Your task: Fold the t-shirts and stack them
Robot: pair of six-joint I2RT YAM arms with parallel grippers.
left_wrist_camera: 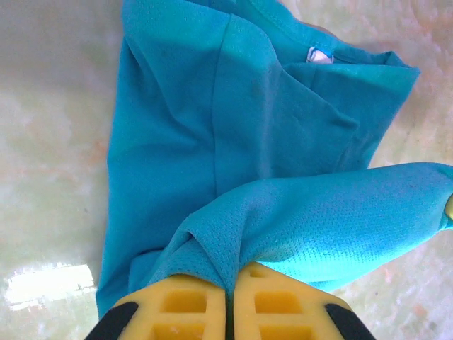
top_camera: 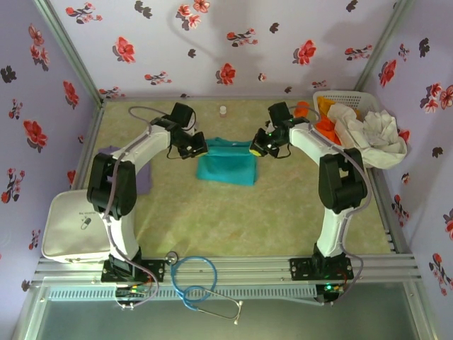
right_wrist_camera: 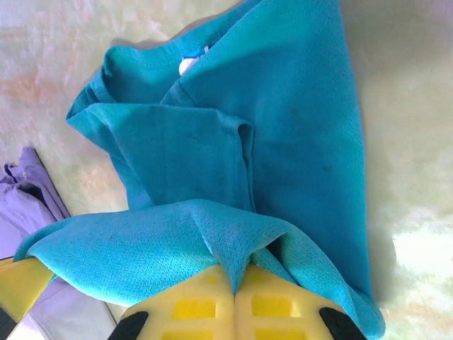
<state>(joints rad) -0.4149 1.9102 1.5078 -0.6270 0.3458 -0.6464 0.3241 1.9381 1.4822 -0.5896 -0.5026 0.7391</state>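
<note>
Shut jaws on both arms, each pair of yellow pads (left_wrist_camera: 185, 306) clamped over a pinch of the teal-green mesh t-shirt (top_camera: 225, 170): left jaws at the left end of its hem, right jaws at the right end. Held edge raised off the layers below and drawn into a band between the two grips. Rest of the garment flat on the pale green counter (top_camera: 212, 219), in the middle of the far half, lying in overlapping layers with the white neck label (left_wrist_camera: 320, 54) exposed at the collar. Dusty purple t-shirt (right_wrist_camera: 28, 205) just to the left of it, under the left arm. Orange tee (top_camera: 327, 129) and off-white tee (top_camera: 374, 131) heaped in the white lattice plastic basket (top_camera: 352, 95) at the far right corner.

Probable step in hand: a fold of the hem over toward the far collar edge.

For a clean fold:
- Carry both grips toward the far side together, at one height, so that the band stays level and square to the garment.
- Hold just enough tension to keep the band free of sag; avoid pulling so hard that the lower layers drag across the counter.
- Lift no higher than needed to clear the layers beneath.
- Lay the edge down flush with the far collar edge, corners matched left and right.
- Release only once the cloth rests flat, then withdraw upward to avoid snagging the mesh.
- Steer clear of the purple cloth on the left.
</note>
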